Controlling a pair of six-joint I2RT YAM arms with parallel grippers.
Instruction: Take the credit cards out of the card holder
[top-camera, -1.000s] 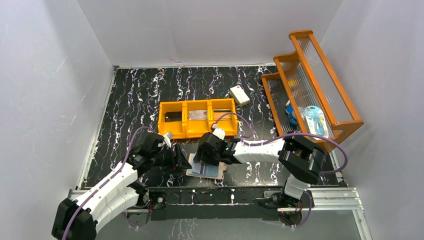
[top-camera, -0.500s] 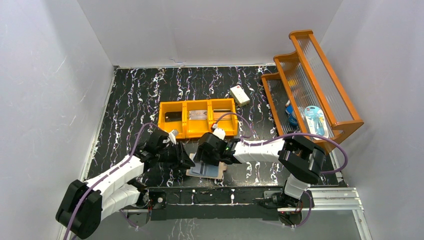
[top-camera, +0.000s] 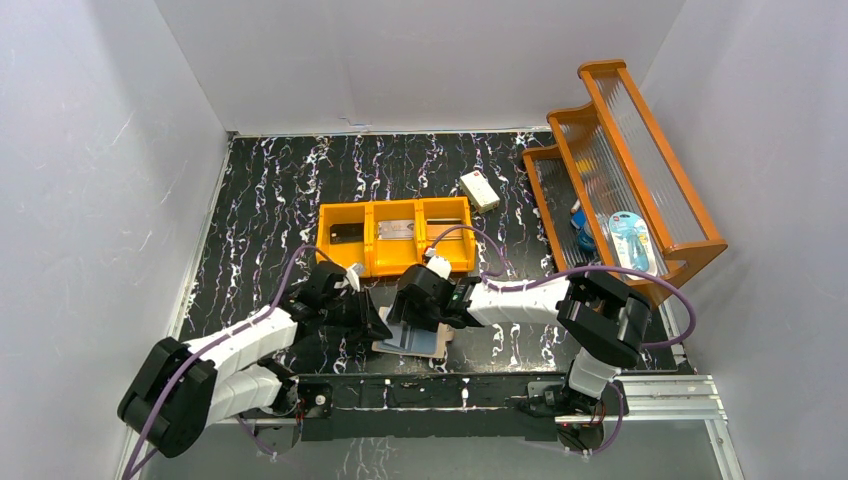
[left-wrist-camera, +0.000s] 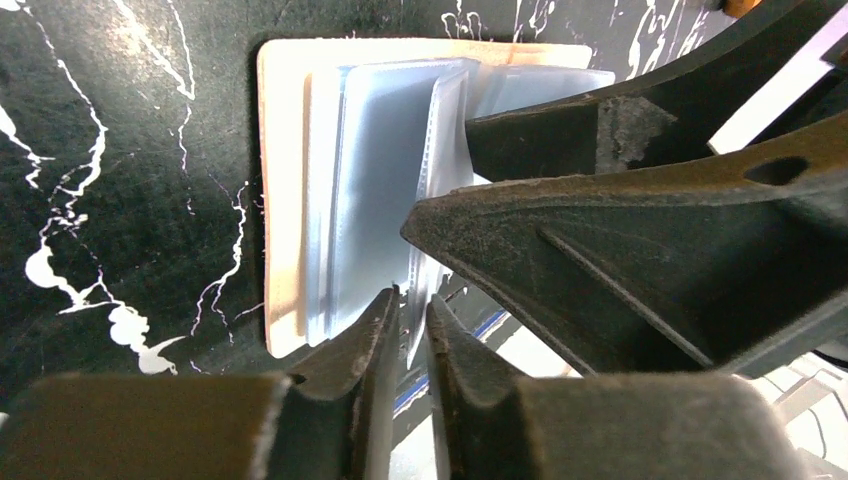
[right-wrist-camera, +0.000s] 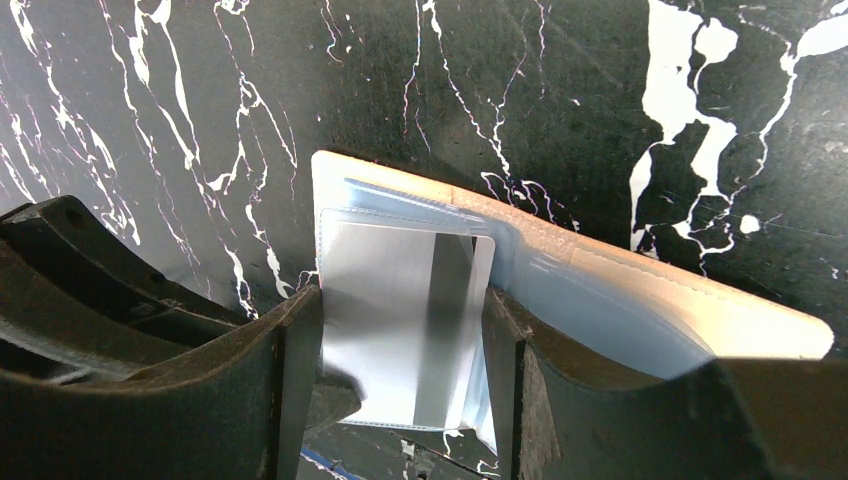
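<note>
While both jaws crowd the wallet (top-camera: 412, 338), left (left-wrist-camera: 408, 330) nearly together on a sleeve, right (right-wrist-camera: 400, 350) clamp a sleeved card (right-wrist-camera: 405, 320); the bin (top-camera: 395, 237) at 12 o'clock holds three cards.

**A:** Where are the two arms?

**B:** Both reach inward from their bases at the near edge and meet close to the middle. The left arm lies low, stretched to the right; the right arm bends at its elbow and extends left.

**A:** How does the left gripper (left-wrist-camera: 410, 335) stand?

**B:** Its two dark fingers are drawn nearly together, with only a thin slit between the tips, pinching the edge of a clear sleeve.

**A:** And the right gripper (right-wrist-camera: 400, 340)?

**B:** Its fingers (right-wrist-camera: 295, 370) stand wide apart, one on each side of a sleeve with a silver card. The two grippers sit just beside one another.
</note>
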